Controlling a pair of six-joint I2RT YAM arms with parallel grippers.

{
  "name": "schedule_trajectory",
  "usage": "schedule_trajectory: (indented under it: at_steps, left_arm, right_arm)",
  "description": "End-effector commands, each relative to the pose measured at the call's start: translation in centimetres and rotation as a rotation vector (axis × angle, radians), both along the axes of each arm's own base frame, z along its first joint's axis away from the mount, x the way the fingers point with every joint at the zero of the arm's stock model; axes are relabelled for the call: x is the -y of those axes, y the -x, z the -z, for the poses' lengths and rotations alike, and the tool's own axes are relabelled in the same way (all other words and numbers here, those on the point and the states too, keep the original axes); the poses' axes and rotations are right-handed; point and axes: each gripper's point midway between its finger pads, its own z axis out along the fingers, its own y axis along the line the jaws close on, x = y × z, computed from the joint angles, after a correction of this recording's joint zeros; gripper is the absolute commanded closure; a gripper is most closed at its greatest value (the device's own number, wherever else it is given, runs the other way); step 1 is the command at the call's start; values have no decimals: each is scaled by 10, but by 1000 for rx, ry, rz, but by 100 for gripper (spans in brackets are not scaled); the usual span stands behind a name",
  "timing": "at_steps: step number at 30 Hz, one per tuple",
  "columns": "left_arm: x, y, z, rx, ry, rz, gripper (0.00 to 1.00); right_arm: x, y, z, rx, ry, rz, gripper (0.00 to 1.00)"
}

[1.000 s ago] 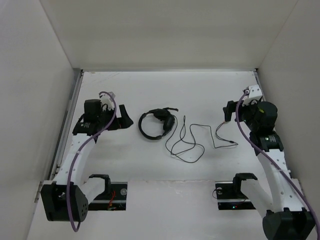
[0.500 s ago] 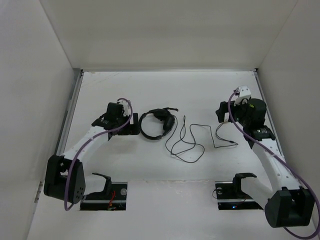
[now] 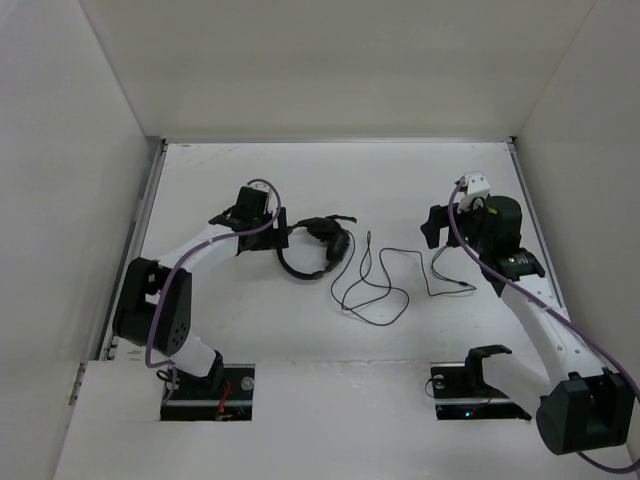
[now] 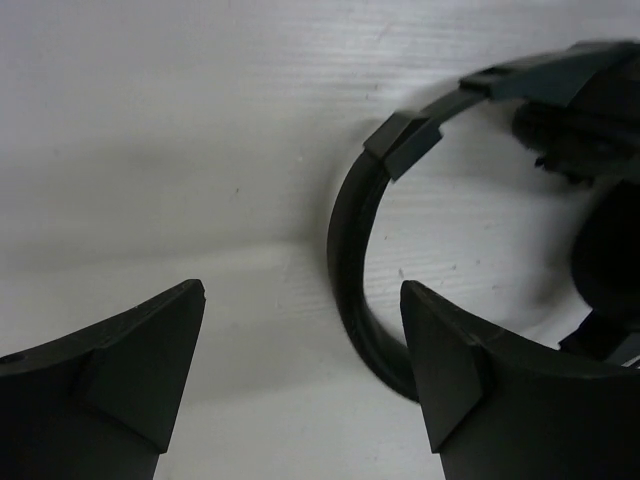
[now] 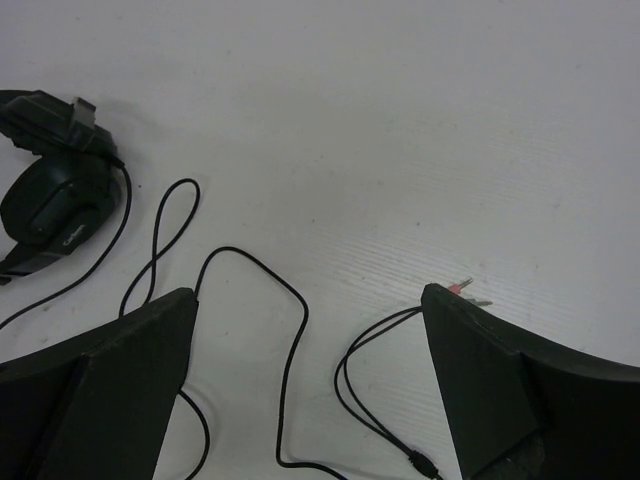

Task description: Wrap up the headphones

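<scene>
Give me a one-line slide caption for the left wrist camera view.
The left gripper, jaws apart, hangs over the headphones on the white table, their headband in the gap beside one finger.

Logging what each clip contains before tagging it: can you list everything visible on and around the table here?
headphones: one, black, lying on the table left of centre
cable: one, thin and black, in loose loops from the headphones toward the right side
plug tips: two as far as I can tell, pinkish and pale, at the cable's end near the right arm
table: one, white
walls: three, white, at the left, back and right
purple cables: two, one along each arm
arms: two, white with black joints, bases at the near edge
left gripper: one, black, open, at the headband's bend
right gripper: one, black, open, above the cable's right-hand loops
</scene>
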Motion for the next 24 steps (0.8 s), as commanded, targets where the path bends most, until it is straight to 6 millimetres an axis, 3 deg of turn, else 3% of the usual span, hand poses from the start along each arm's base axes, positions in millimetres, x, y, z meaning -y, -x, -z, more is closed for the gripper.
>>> schedule_trajectory:
  at_steps: [1, 6, 10, 24]
  left_arm:
    - [15, -35, -30, 105, 39, -30, 23]
    - [28, -40, -22, 73, 34, -14, 33]
    - [33, -29, -12, 43, 22, -14, 35]
    - [19, 8, 34, -55, -50, -19, 45]
  right_arm:
    - [10, -15, -31, 83, -18, 51, 0]
    - [22, -17, -31, 87, -55, 102, 0]
    - [35, -18, -33, 99, -58, 142, 0]
    - [52, -27, -31, 98, -106, 209, 0]
